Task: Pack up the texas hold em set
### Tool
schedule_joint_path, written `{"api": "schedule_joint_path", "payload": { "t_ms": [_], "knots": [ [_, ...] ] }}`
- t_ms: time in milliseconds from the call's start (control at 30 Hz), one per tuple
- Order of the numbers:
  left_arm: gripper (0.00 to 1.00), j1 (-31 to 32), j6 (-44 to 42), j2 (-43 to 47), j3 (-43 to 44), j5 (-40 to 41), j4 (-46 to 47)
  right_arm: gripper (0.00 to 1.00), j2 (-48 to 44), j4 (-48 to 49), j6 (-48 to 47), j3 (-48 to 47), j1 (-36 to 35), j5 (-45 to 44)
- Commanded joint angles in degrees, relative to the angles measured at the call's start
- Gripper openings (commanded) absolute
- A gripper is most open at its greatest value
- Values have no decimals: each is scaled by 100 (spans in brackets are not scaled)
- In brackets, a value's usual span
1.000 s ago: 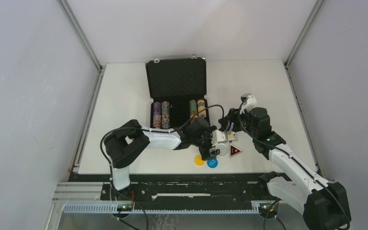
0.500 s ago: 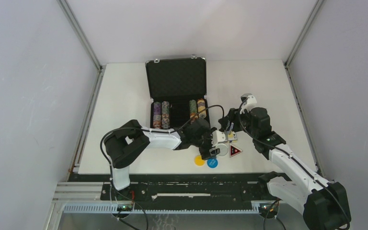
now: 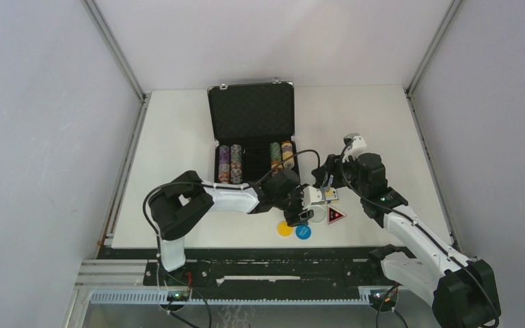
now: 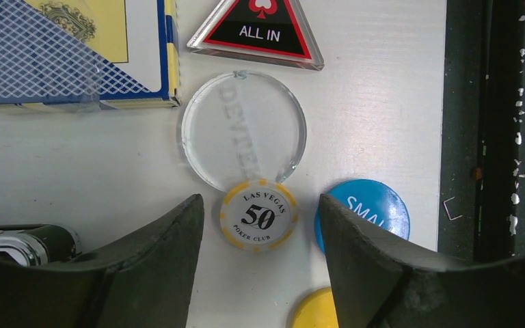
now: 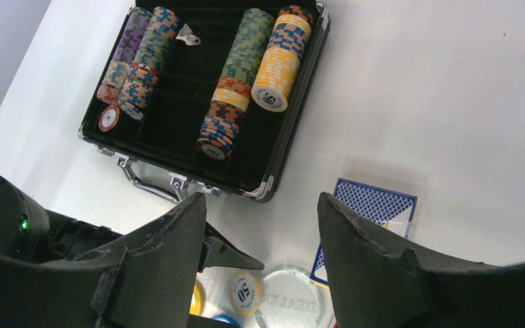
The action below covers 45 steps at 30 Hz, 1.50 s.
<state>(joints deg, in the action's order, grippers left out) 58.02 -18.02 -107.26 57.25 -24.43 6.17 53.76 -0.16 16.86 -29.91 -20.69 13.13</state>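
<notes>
left gripper [image 4: 258, 205] closing in on the 50 chip [image 4: 258, 214] beside the dealer button [image 4: 244, 130], half open, no grip yet, pickup looks next; right gripper [image 5: 260, 205] open, empty

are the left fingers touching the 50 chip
Apart. The left wrist view shows a strip of bare white table on each side of the 50 chip, between it and the left fingers.

50 chip [image 4: 258, 214] bracketed by fingers [image 4: 154, 249] of left gripper [image 4: 260, 205], narrow gaps either side, clear button [image 4: 244, 130] butted against chip's far edge, blue button [image 4: 374, 205] partly covered by one finger, yellow button [image 4: 312, 314] just beside, bare tabletop [image 4: 75, 157] below card deck [image 4: 55, 48]
</notes>
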Motion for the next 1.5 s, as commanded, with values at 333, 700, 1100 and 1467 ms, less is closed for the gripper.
{"api": "schedule_joint_path", "payload": {
  "t_ms": [333,700,1100,1467],
  "knots": [
    [57,33,-88,-207,207,227,-536,69,-58,260,65,-15,3,102],
    [46,30,-140,-108,199,338,-590,69,-41,271,69,-15,3,116],
    [48,34,-212,189,192,512,-644,69,-32,280,75,-15,4,132],
    [49,32,-292,502,275,674,-776,68,-57,271,100,-15,3,121]
  ]
}}
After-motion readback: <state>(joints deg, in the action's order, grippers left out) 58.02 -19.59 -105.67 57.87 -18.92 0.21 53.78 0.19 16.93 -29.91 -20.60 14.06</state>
